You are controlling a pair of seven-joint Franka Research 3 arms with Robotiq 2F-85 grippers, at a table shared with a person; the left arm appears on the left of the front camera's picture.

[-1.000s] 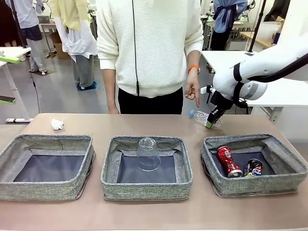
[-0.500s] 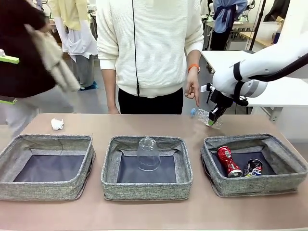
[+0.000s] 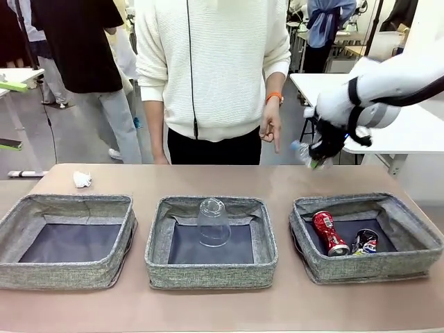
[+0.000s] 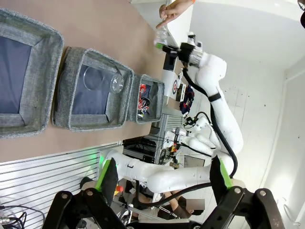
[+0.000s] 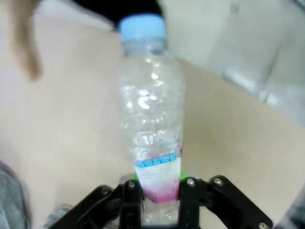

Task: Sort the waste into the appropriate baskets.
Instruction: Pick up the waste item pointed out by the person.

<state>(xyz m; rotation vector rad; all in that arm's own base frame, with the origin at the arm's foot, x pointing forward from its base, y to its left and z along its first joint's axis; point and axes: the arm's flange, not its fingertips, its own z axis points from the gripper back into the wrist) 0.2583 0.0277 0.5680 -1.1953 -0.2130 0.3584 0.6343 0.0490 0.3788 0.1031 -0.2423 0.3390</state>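
Above table (image 3: 208,182), right pincer (image 5: 158,191) clamps bottle (image 5: 151,119).

Right wrist cam is soft all over: clear bottle (image 5: 152,119) blurred, base hidden between the jaws of the right gripper (image 5: 155,191), label print unreadable. Top left, the person's hand (image 5: 24,43) is a smear, cut by the edge. Front cam: bottle motion-blurred, half behind the gripper; dark crushed can (image 3: 365,241) print too small to read.

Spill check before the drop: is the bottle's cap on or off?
On: the blue cap sits on the neck of the bottle, which the right gripper grips at its pink-label end.
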